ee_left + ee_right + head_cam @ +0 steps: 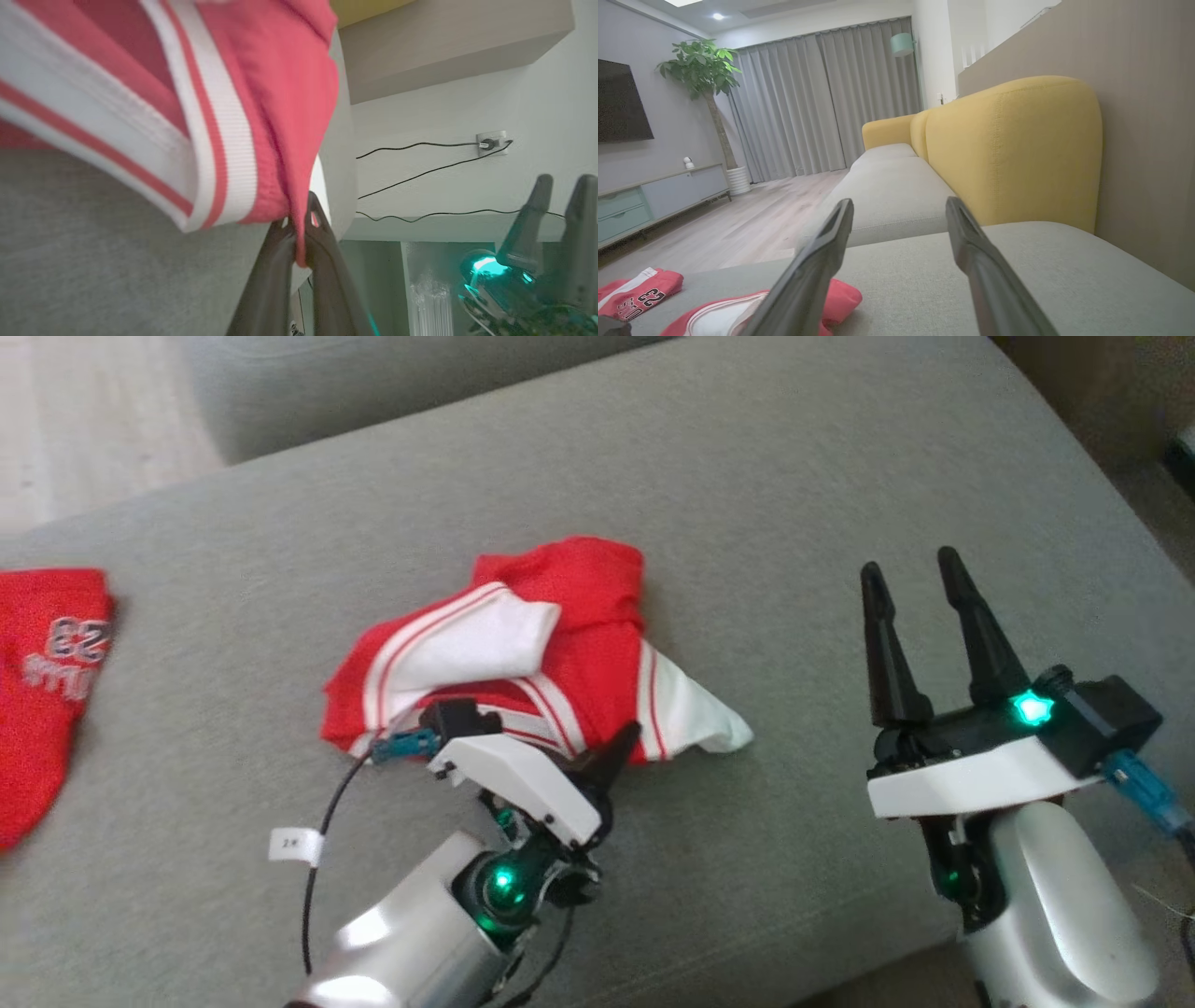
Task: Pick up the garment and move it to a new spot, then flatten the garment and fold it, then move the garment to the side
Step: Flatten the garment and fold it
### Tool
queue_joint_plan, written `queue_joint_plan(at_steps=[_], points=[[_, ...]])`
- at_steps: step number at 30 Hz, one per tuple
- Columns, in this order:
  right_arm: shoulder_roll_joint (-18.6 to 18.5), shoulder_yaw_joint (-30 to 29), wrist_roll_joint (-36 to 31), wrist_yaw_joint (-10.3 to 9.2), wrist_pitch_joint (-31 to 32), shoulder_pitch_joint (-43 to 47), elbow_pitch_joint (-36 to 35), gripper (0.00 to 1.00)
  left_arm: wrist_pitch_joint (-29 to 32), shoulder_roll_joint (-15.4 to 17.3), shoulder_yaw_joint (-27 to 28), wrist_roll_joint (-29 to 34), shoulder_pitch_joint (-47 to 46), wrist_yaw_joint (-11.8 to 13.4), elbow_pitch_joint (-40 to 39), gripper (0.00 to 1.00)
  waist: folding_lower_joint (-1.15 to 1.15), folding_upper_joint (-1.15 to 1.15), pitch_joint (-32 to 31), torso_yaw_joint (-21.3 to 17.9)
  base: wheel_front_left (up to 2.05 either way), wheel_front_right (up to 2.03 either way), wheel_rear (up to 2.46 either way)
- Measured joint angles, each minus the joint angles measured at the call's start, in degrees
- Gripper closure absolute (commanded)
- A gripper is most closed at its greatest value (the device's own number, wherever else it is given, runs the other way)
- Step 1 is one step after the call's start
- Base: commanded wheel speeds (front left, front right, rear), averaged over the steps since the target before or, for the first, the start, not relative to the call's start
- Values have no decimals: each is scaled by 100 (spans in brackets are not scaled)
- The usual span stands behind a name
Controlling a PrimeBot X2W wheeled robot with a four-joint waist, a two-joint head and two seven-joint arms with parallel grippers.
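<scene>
The left gripper [299, 213] is pinching the near edge of the crumpled red-and-white fabric garment [560, 644], the right gripper [912, 565] hovering open, well right of it.

Lit softly and evenly from recessed ceiling lights [717, 16]; shadowed faintly under the garment [579, 644]. Mildly soft throughout the head view, flared teal at a status lamp [1032, 709]. Blurred on near fabric in the left wrist view; bowed toward wrist-view edges.
</scene>
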Motion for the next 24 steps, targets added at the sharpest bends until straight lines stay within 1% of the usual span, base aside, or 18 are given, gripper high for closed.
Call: queue_joint_plan(at_steps=[4, 6, 7, 8, 10, 14, 17, 19, 21, 22, 23, 24], points=[[-7, -144, -1, 0, 0, 58, 4, 0, -68, 38, -123, 85, -3, -22, -403, 100, 0, 0, -138, 338, 0, 0, 0], [-4, -191, -1, 0, 0, 147, 1, 0, -14, 197, -175, 144, -3, -12, -757, 100, 0, 0, -206, 545, 0, 0, 0], [-2, -223, -2, 0, -1, 195, 0, 0, 57, 341, -199, 145, -3, -4, -985, 100, 0, 0, -241, 656, 0, 0, 0], [-3, -252, -2, 0, -1, 239, 0, 0, 152, 516, -213, 145, -1, 45, -1224, 100, 0, 0, -273, 766, 0, 0, 0], [-2, -299, -4, 0, -1, 293, 0, 0, 358, 975, -229, 147, 3, 203, -1739, 100, 0, 0, -336, 990, 0, 0, 0], [10, -316, -9, 0, -1, 339, -4, 0, 784, 2084, -218, 225, 50, 594, -2802, 100, 0, 0, -443, 1391, 0, 0, 0], [21, -336, -9, 0, -1, 338, -19, 0, 1109, 2886, -193, 224, 142, 811, -3442, 100, 0, 0, -490, 1618, 0, 0, 0], [30, -335, -9, 0, -1, 338, -23, 0, 1285, 3383, -175, 234, 254, 895, -3669, 100, 0, 0, -494, 1710, 0, 0, 0], [44, -331, -9, 0, -1, 336, -27, 0, 1325, 3791, -116, 246, 397, 944, -3741, 100, 0, 0, -467, 1732, 0, 0, 0], [47, -331, -9, 0, -1, 337, -31, 0, 1318, 3940, -78, 268, 458, 1000, -3729, 100, 0, 0, -449, 1729, 0, 0, 0], [46, -336, -9, 0, -1, 337, -30, 0, 1265, 4118, -80, 427, 529, 1114, -3631, 100, 0, 0, -422, 1711, 0, 0, 0], [47, -330, -9, 0, -1, 337, -29, 0, 1239, 4166, -121, 541, 545, 1171, -3527, 100, 0, 0, -413, 1696, 0, 0, 0]])
